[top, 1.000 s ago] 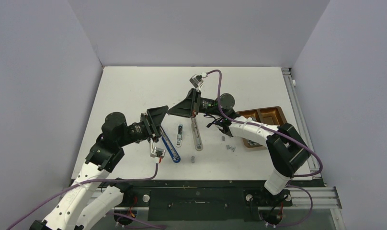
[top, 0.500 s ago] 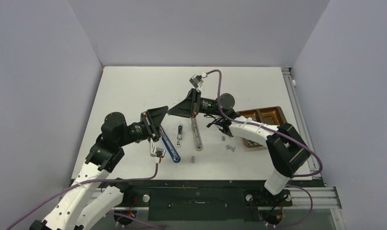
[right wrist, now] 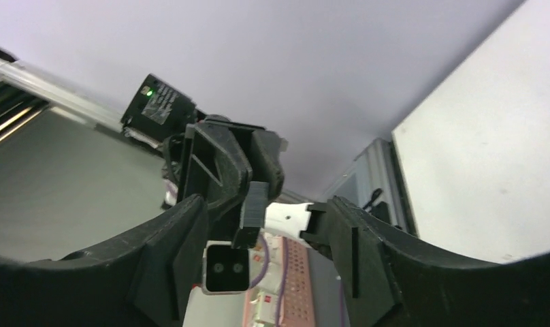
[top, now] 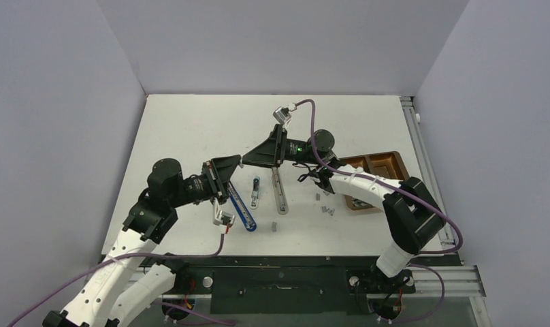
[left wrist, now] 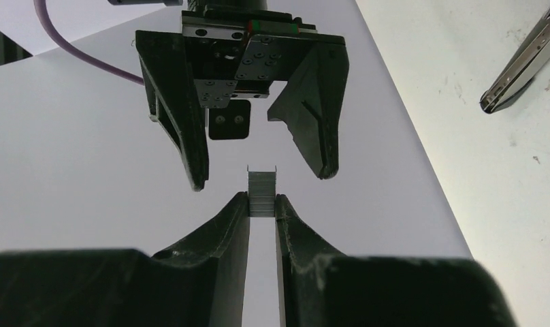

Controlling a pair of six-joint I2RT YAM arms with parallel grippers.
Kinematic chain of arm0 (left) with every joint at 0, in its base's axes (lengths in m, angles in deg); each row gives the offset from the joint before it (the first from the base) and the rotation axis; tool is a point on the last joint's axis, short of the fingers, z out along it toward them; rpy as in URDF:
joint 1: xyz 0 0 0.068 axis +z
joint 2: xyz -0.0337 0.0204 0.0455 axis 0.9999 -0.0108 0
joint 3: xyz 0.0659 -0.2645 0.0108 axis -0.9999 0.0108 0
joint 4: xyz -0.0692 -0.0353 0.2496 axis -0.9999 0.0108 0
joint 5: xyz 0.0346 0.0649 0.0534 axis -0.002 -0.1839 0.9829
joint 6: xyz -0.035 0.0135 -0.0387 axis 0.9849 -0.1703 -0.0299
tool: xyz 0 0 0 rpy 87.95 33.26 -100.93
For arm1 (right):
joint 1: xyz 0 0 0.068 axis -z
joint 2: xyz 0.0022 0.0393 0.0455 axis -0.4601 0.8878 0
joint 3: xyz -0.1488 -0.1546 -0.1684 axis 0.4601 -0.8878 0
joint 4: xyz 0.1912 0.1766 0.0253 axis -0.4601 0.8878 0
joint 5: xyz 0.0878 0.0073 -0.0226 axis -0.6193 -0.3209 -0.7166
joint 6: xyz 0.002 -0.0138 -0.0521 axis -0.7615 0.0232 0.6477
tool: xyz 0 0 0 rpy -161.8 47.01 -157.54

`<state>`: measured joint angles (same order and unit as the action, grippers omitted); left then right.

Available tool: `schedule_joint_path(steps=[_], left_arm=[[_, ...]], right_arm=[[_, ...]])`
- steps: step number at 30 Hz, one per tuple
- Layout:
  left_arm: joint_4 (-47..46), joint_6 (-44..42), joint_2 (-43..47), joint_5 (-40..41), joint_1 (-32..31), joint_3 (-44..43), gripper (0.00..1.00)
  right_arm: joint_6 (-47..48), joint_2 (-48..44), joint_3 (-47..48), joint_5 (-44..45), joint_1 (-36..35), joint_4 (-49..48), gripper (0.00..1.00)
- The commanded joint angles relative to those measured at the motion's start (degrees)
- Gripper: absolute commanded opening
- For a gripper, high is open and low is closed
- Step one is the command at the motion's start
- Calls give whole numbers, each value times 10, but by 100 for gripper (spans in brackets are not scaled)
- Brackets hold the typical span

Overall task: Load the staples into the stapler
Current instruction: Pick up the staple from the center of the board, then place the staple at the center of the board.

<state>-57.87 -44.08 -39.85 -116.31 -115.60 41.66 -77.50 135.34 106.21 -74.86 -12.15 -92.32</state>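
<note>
Staples between left claw tips

Top view: high behind the bases, looking down on the whole surface. Wrist views: close, facing each other (left's frames the right hand, right's the left hand).

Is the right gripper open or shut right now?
Open. In the left wrist view the right gripper has its fingers wide apart, clear of the staple strip, which the left gripper pinches.
</note>
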Motion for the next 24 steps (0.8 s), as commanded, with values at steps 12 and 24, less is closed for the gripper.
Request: schedule_joint_path(steps=[12, 24], left_arm=[[139, -133, -167, -53, -106, -21, 14], [205, -272, -480, -23, -228, -149, 15]], right_arm=[[449, -188, 38, 283, 92, 651, 66], [451, -282, -25, 373, 132, 701, 66]])
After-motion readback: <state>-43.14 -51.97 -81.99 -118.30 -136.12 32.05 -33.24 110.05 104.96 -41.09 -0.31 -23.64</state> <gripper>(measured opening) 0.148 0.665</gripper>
